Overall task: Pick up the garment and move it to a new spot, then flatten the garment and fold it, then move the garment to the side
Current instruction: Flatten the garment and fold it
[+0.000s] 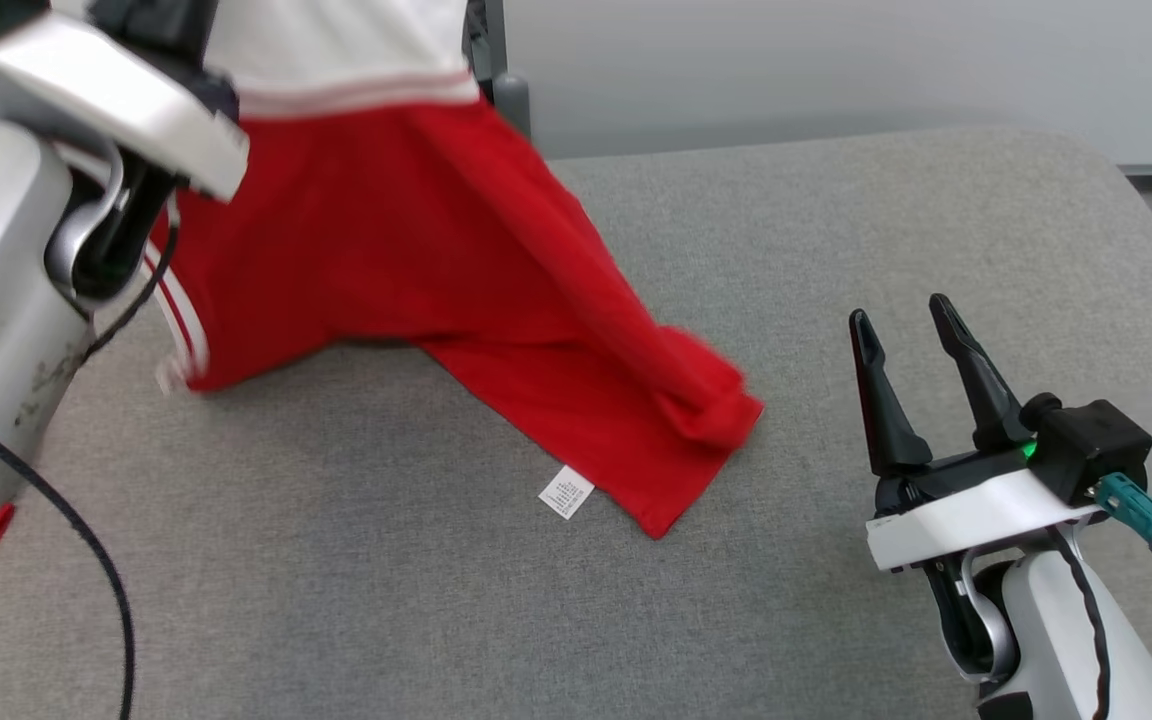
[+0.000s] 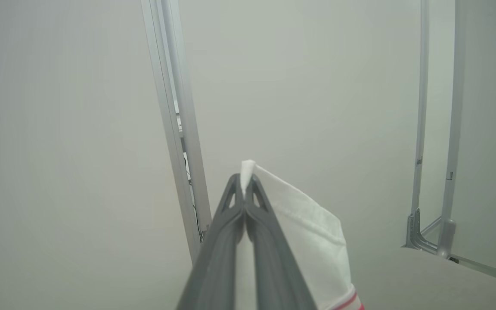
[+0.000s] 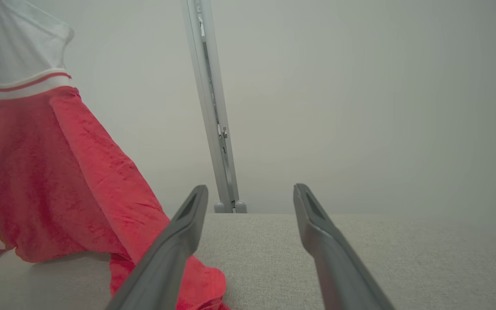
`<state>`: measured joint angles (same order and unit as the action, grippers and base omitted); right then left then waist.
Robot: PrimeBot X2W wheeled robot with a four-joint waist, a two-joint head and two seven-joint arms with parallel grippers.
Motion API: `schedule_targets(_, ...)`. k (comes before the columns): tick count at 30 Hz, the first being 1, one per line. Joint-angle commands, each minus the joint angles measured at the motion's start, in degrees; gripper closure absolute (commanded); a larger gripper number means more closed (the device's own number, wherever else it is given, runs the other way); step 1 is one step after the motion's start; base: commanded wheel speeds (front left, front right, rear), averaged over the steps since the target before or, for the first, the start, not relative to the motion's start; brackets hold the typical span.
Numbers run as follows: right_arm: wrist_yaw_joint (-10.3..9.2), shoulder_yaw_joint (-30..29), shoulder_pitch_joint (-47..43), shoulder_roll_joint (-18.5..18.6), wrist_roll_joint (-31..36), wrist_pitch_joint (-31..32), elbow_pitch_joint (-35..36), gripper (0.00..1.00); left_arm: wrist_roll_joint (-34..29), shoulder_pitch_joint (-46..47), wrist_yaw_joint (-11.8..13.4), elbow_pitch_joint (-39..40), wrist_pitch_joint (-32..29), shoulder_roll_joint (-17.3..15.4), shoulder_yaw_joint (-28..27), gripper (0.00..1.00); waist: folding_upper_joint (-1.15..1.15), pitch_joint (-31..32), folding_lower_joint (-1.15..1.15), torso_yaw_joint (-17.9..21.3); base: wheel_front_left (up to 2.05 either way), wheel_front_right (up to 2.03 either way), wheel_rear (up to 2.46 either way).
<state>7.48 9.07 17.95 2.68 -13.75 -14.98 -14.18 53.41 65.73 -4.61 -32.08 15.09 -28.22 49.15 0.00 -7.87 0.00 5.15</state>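
Grey table (image 1: 836,250), red white-topped garment (image 1: 416,250)

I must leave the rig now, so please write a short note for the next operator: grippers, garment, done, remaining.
Left gripper: shut on the garment at its white edge, holding it up.
Right gripper: open, empty, over the grey surface, right of the garment.
Garment: hangs from the left gripper; its red lower end lies on the surface.
Done: pickup. Left: place at a new spot, flatten, fold, move aside.
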Motion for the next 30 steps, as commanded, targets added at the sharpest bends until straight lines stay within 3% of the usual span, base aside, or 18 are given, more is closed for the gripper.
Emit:
schedule_targets(1,0.03,-0.5,-1.0,0.4,-0.3,-0.3,-0.2,0.00,-3.4,-1.5,0.7,2.0,0.0,0.4,-2.6,1.00,0.00,0.9,0.00,-0.3,0.00,0.00,0.00)
schedule_targets(6,0.03,-2.0,-2.0,0.4,0.0,-0.3,-0.1,0.00,-14.8,-7.5,0.2,9.4,0.1,1.5,-10.6,1.00,0.00,1.9,0.00,-1.5,0.00,0.00,0.00)
schedule_targets(13,0.03,-2.8,-3.0,0.4,0.0,-0.3,-0.2,0.00,-24.0,-15.7,-1.4,11.5,0.1,-0.5,-9.8,1.00,0.00,2.7,0.00,-4.0,0.00,0.00,0.00)
schedule_targets(22,0.03,-4.0,-3.8,0.4,0.7,-0.3,-1.5,0.00,-27.1,-27.6,-2.8,11.6,0.1,-3.4,-4.3,1.00,0.00,3.6,0.00,-8.0,0.00,0.00,0.00)
schedule_targets(30,0.03,-5.5,-2.3,0.4,0.7,-0.3,-9.2,0.00,-26.8,-34.1,-2.9,12.6,0.1,-1.6,-3.1,1.00,0.00,3.8,0.00,-10.8,0.00,0.00,0.00)
